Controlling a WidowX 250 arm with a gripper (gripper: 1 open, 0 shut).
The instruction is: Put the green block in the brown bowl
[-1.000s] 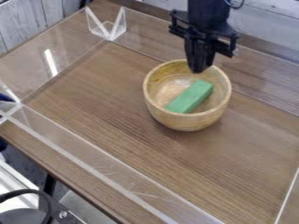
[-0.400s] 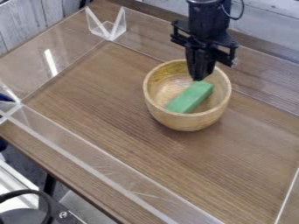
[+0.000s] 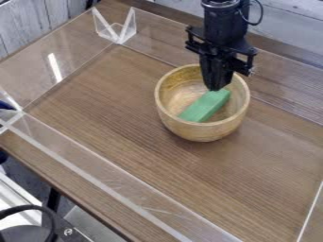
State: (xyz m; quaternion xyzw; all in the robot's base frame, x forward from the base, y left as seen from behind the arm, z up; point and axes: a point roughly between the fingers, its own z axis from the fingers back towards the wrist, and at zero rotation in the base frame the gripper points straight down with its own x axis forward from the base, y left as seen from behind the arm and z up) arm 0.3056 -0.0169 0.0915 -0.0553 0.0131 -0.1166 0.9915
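Green block (image 3: 206,104) lies inside the brown bowl (image 3: 173,120), resting tilted: its near-left end is down on the bowl floor and its far-right end is propped up against the far-right inner wall. Long axis runs from near-left to far-right across the bowl.

Gripper (image 3: 217,83) hangs pointing straight down over the far-right part of the bowl, directly above the raised end of the block. Fingertips stand just at or barely above that end; contact cannot be confirmed from this angle. The jaws look narrow, with at most a slim gap between the fingers; whether they are parted enough to have let go cannot be told. Nothing is visibly lifted clear by them, since the block's weight rests on the bowl.

Judgement: placement appears effectively complete. The block sits directly beneath the fingers, so the coming move is best a straight vertical retreat; any sideways drift toward the near-left would run along the block's length and could drag it or tip the bowl.

The bowl stands right of centre on the wooden tabletop (image 3: 113,132), well apart from the clear acrylic barrier (image 3: 76,161) along the near edge.
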